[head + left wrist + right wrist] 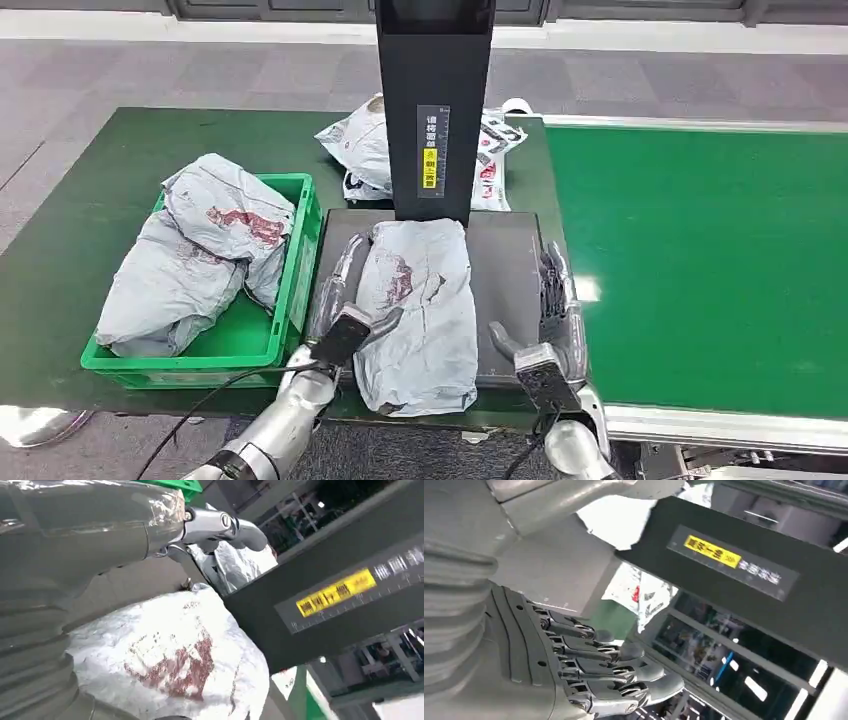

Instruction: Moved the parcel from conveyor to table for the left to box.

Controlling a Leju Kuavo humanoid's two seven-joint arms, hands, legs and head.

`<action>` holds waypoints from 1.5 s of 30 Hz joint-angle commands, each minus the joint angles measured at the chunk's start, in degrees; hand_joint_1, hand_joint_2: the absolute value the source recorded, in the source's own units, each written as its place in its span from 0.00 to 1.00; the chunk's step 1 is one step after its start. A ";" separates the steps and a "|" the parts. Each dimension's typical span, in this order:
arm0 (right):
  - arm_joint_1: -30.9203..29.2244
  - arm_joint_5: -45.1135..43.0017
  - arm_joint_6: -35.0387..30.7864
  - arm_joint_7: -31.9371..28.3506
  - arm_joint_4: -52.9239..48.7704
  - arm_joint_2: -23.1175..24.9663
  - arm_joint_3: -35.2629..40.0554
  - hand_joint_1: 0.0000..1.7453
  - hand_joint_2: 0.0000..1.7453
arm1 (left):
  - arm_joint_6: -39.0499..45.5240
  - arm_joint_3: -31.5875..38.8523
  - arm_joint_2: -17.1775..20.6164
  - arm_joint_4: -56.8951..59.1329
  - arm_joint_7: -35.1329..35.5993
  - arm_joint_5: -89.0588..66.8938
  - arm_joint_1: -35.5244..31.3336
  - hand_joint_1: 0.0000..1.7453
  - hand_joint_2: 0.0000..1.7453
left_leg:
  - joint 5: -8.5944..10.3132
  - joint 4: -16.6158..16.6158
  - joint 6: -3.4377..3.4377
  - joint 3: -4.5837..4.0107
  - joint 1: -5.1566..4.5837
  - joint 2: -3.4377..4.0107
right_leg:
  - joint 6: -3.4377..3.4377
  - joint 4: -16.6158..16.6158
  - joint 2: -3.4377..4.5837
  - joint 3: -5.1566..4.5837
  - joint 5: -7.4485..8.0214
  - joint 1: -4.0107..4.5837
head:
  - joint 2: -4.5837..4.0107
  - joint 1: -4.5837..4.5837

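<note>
A crumpled grey plastic mailer parcel with a dark red print (pixel 418 305) lies lengthwise on a flat dark grey platform (pixel 505 262) set on the green-topped counter (pixel 100 190); its near end hangs over the platform's front edge. The left hand (pixel 342 300) lies along the parcel's left side, fingers stretched forward against the bag and the thumb (pixel 385 322) touching its edge; whether it truly grips the bag cannot be told. The right hand (pixel 548 320) moves at the platform's right edge, apart from the parcel, fingers extended and thumb spread wide, holding nothing; the right wrist view shows its dark jointed fingers (pixel 589 655) only lightly curved.

A tall black rectangular post with a yellow label (pixel 433 110) rises from the back of the platform, just behind the parcel's far end. Behind the post lies a white plastic bag with red and black printing (pixel 360 145). Just beside the platform's left edge stands a green plastic crate (pixel 290 290) holding two more wrinkled grey mailer bags (pixel 195 255), also marked in red. To the right stretches the smooth green conveyor belt (pixel 700 260) with a pale metal rim.
</note>
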 commanded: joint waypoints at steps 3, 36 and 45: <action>-3.70 -7.35 1.56 -3.04 5.85 1.34 -7.43 0.00 1.00 | -6.79 -17.17 1.93 14.16 10.36 -21.00 -4.44 0.00 1.00 | 0.02 -0.08 -0.01 0.10 -0.01 0.01 | -0.03 -0.07 -0.01 0.10 0.01 -0.01 | 0.00 0.00; -1.65 -5.01 4.33 -1.77 5.07 2.38 -7.50 0.00 1.00 | 20.26 14.05 5.06 -20.67 23.89 -55.79 -4.66 1.00 1.00 | 0.00 0.02 -0.09 0.04 0.10 0.04 | -0.11 0.04 0.00 0.07 -0.05 0.11 | 0.00 0.00; -1.50 -6.24 3.90 -0.63 3.78 2.17 -7.40 0.00 1.00 | 20.26 20.32 7.97 -25.20 29.68 -68.74 -6.11 1.00 1.00 | 0.07 -0.06 -0.11 0.04 0.08 0.09 | -0.18 0.02 0.04 -0.01 -0.01 0.09 | 0.00 0.00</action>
